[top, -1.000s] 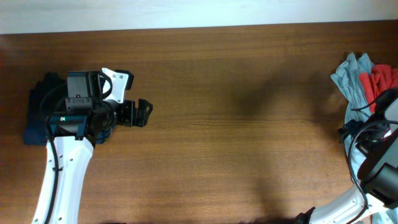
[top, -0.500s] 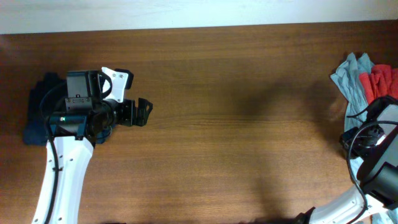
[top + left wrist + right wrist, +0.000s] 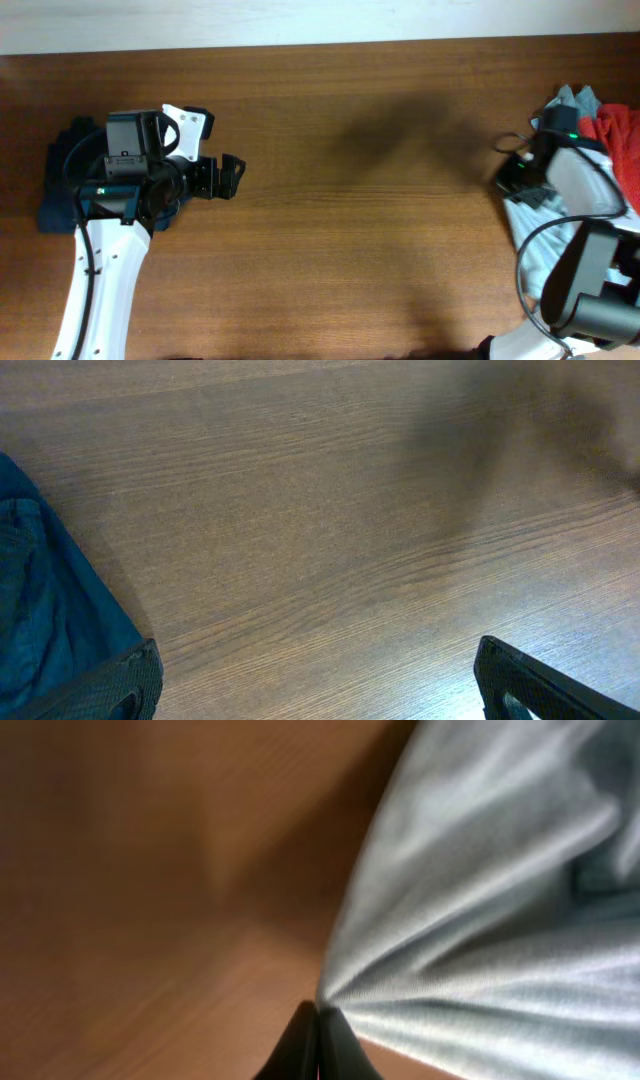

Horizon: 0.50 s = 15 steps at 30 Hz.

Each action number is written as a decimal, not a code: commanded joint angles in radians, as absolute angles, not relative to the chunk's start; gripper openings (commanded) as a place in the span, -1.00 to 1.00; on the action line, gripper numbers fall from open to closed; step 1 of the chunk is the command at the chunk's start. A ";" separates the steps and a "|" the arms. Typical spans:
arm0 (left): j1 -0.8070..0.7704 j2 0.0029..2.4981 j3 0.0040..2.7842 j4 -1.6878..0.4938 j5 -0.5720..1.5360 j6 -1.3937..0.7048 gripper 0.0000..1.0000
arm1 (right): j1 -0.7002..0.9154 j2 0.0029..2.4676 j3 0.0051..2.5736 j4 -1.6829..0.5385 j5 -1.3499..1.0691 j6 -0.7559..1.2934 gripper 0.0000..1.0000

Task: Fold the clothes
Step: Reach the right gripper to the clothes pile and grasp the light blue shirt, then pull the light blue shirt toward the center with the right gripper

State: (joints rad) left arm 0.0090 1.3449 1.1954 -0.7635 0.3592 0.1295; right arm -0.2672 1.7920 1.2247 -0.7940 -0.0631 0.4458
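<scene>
A heap of clothes lies at the table's right edge. Its pale grey-blue T-shirt [image 3: 528, 218] hangs in folds from my right gripper [image 3: 505, 178]. In the right wrist view the right gripper [image 3: 318, 1020] is shut, pinching a bunched edge of the T-shirt [image 3: 480, 910] above the wood. A red garment [image 3: 615, 135] lies behind it. A navy garment [image 3: 55, 195] is folded at the far left, and its blue cloth [image 3: 40, 610] also shows in the left wrist view. My left gripper [image 3: 232, 178] hovers just right of it, open and empty [image 3: 320, 700].
The brown wooden table [image 3: 360, 240] stretches between the two arms. A pale wall strip [image 3: 300, 20] runs along the far edge. The right arm's cables [image 3: 530, 270] loop over the table's right side.
My right gripper has shut on the pale T-shirt and swung up and left from the right edge, pulling the shirt's edge with it. The left arm has stayed still.
</scene>
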 commanded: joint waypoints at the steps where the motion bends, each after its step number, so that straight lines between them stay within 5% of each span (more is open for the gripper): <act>1: 0.014 1.343 1.214 -0.760 0.370 0.121 0.99 | -0.093 1.772 1.225 -0.670 -0.220 0.496 -0.92; 6: 0.014 1.343 1.214 -0.775 0.370 0.121 0.98 | 0.147 1.772 1.225 -0.358 -0.231 0.529 -0.90; 9: 0.014 1.343 1.214 -0.778 0.371 0.120 0.98 | 0.209 1.772 1.243 -0.296 -0.197 0.529 0.11; 10: 0.014 1.343 1.214 -0.783 0.371 0.120 0.99 | 0.205 1.772 1.251 -0.320 -0.187 0.528 0.27; 15: 0.014 1.343 1.214 -0.827 0.371 0.121 0.98 | 0.116 1.771 1.315 -0.624 -0.193 0.311 0.33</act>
